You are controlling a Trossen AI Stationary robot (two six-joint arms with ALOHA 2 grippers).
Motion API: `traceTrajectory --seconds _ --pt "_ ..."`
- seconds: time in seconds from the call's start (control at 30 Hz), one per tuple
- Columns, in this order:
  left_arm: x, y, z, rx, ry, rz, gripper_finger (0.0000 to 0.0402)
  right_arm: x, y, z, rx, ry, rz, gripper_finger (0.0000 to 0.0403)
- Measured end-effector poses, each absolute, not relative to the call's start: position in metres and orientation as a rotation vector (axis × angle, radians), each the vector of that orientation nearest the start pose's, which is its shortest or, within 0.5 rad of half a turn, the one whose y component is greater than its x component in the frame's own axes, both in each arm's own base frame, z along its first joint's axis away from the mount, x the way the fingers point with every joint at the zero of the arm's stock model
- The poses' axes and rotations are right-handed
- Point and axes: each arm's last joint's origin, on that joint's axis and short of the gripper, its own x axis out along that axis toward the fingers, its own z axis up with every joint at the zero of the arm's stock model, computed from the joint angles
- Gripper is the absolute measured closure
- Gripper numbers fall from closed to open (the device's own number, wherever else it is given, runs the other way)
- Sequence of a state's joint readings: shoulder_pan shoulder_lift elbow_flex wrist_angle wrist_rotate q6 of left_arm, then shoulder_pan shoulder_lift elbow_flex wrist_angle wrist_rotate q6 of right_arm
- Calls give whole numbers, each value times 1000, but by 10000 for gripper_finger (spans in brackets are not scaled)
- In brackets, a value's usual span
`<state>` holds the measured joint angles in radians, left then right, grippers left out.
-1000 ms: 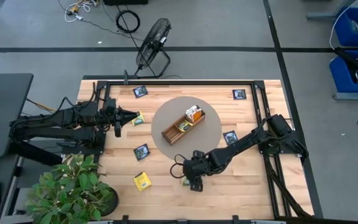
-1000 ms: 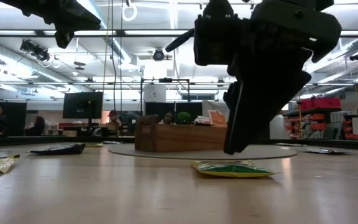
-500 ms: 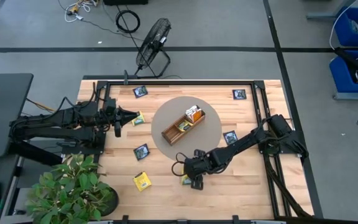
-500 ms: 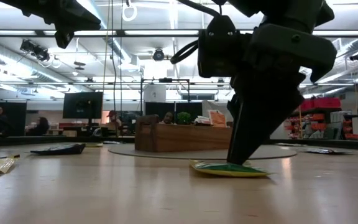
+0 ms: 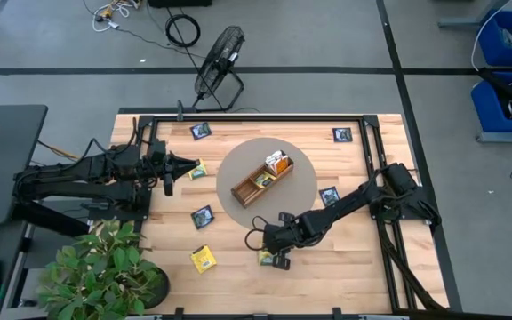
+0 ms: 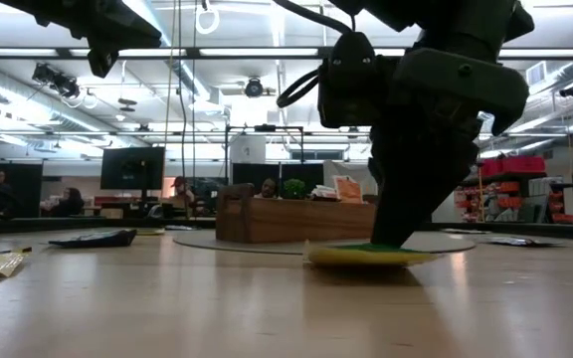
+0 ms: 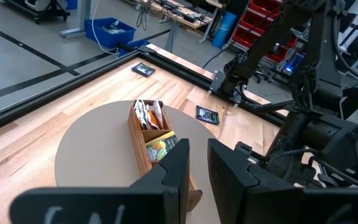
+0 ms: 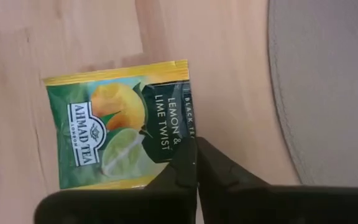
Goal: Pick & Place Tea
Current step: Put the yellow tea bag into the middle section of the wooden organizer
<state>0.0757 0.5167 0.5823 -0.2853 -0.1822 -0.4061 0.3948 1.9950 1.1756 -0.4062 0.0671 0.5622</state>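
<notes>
My right gripper (image 5: pixel 271 259) is pinched tight on the near edge of a green-and-yellow lemon-and-lime tea packet (image 8: pixel 120 132), which sits near the front edge of the worktop (image 5: pixel 345 267), just off the rim of the round grey mat (image 5: pixel 302 188); in the low view the packet (image 6: pixel 366 255) looks barely clear of the wood, if at all, so I judge the pick as just made and the carry not yet begun. The wooden three-compartment tray (image 5: pixel 262 179) stands in the middle of the mat with a few packets upright in its compartments, so part of the job looks done. Much is left: dark navy packets lie near the back-left corner (image 5: pixel 201 131), near the back-right corner (image 5: pixel 342 135), right of the mat (image 5: pixel 329 196) and left of it toward the front (image 5: pixel 203 216), and a yellow one (image 5: pixel 204 259) lies near the front-left. My left gripper (image 5: pixel 178 166) waits over the left side, its fingers close together with a narrow gap and nothing between them. The packets are thin, flat, glossy printed squares with crimped edges that should flex when lifted by one edge; the worktop is pale butcher-block planks, the mat a smooth matte disc, the tray plain brown wood with thin dividers.
</notes>
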Motion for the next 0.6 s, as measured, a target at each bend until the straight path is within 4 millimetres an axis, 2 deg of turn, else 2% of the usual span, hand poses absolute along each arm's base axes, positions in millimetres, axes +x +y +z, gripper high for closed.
traceTrajectory --seconds 0.2,0.47,0.6 --pt "124 15 289 -389 165 298 342 350 132 137 167 1196 -110 401" --pt "124 15 289 -389 165 298 342 365 139 166 102 1139 -67 402" --pt "124 15 289 -389 165 297 342 369 139 181 11 1139 -87 402"
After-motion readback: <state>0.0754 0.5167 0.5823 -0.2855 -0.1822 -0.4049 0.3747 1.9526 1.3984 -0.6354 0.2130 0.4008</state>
